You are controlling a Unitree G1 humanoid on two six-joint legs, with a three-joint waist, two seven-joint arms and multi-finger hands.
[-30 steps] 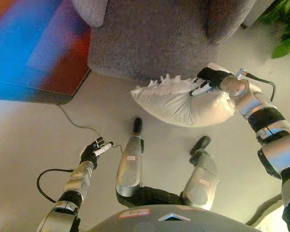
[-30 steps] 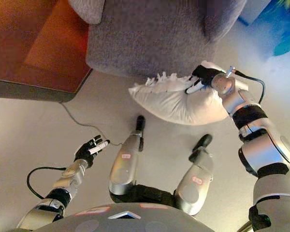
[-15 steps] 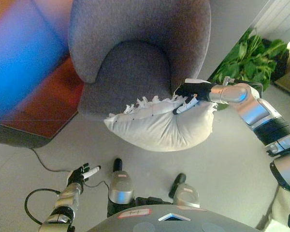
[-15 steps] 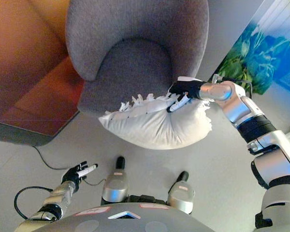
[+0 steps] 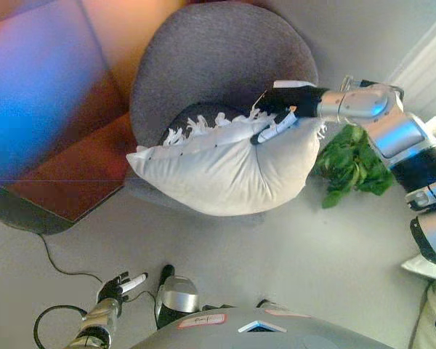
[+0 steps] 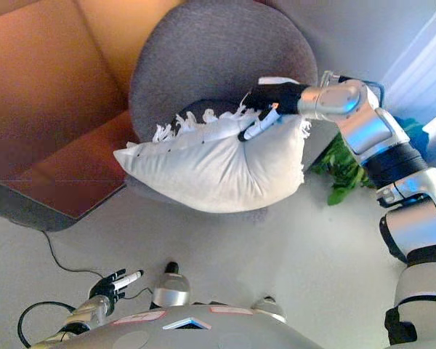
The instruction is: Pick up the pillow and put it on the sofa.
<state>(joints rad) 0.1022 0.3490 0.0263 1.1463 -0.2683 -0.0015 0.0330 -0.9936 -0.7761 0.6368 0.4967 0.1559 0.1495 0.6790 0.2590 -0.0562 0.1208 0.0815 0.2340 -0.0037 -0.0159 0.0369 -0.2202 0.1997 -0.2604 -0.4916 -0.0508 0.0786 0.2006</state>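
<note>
A white pillow (image 5: 225, 167) with a fringed edge hangs in the air in front of a round grey sofa chair (image 5: 218, 58), over the front of its seat. My right hand (image 5: 280, 109) is shut on the pillow's upper right edge and carries it; it also shows in the right eye view (image 6: 265, 102). My left hand (image 5: 120, 285) hangs low at the lower left with relaxed fingers and holds nothing.
A reddish-brown piece of furniture stands on the pale floor left of the chair. A green potted plant (image 5: 352, 163) stands to the chair's right, close to my right arm. A thin cable (image 5: 47, 251) runs across the floor at the left.
The camera has tilted up, showing more of the chair. My right hand has lifted the pillow higher and forward, from the chair's front edge to over its seat. The left hand stays idle.
</note>
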